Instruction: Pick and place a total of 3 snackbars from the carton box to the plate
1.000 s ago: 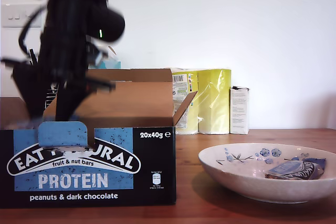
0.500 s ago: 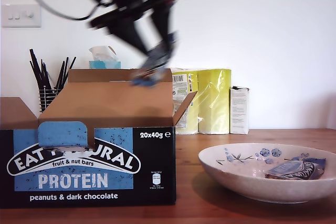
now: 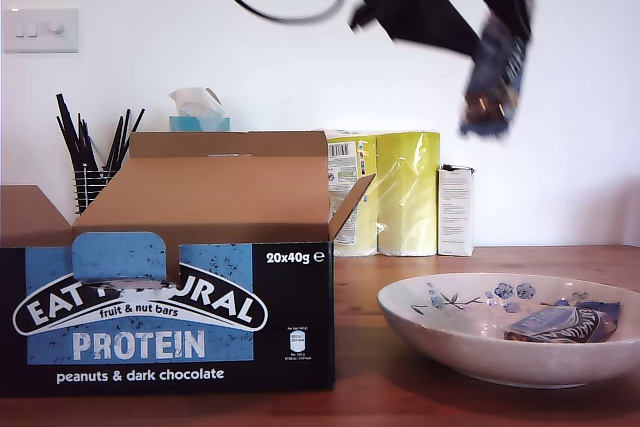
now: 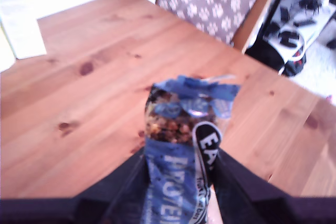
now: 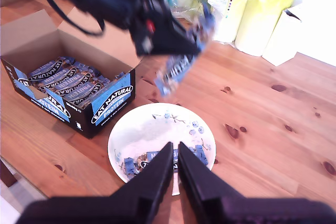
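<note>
One snackbar (image 3: 497,75) motion-blurred in my first gripper (image 4: 178,182), arm cropped

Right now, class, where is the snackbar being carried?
The snackbar hangs in my first pincer, high at the exterior view's upper right, above the plate.

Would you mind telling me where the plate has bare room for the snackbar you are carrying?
The plate is bare across the half nearer the carton box and yellow packages. One snackbar lies by the opposite rim, under my second gripper. My first gripper holds the carried snackbar above the table.
</note>
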Controlling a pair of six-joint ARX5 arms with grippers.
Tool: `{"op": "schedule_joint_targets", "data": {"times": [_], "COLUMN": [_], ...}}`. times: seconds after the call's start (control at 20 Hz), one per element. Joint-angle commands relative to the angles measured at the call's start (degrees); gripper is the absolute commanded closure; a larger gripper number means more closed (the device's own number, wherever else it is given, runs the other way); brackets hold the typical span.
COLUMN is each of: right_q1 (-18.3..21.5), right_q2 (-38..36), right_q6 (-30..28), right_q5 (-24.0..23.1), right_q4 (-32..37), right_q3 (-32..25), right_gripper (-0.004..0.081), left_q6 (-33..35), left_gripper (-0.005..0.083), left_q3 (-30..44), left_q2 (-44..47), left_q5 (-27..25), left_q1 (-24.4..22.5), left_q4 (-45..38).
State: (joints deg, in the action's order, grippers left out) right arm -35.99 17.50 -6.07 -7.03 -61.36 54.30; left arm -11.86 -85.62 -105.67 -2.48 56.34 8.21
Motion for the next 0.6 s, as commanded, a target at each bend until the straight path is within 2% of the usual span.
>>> {"op": "schedule_joint_targets", "data": {"times": [0.0, 0.15, 0.55], "right_q1": [0.2, 0.1, 0.1], "right_q2": [-0.5, -0.5, -0.5], "right_q6": [0.1, 0.1, 0.1], "right_q5": [-0.2, -0.2, 0.0], "right_q4": [0.6, 0.6, 0.6], "right_q3": [-0.1, -0.1, -0.1], "right_gripper": [0.0783, 0.0783, 0.0783], "left_q6": [0.4, 0.6, 0.8], "left_gripper": [0.0559, 0.0559, 0.0559], "left_q3": [0.3, 0.3, 0.3], "left_q2": [-4.3, -8.1, -11.3], "left_q5": [0.0, 0.1, 0.4], "left_q1": [0.4, 0.5, 0.0], "left_q4": [-0.7, -0.1, 9.6]}}
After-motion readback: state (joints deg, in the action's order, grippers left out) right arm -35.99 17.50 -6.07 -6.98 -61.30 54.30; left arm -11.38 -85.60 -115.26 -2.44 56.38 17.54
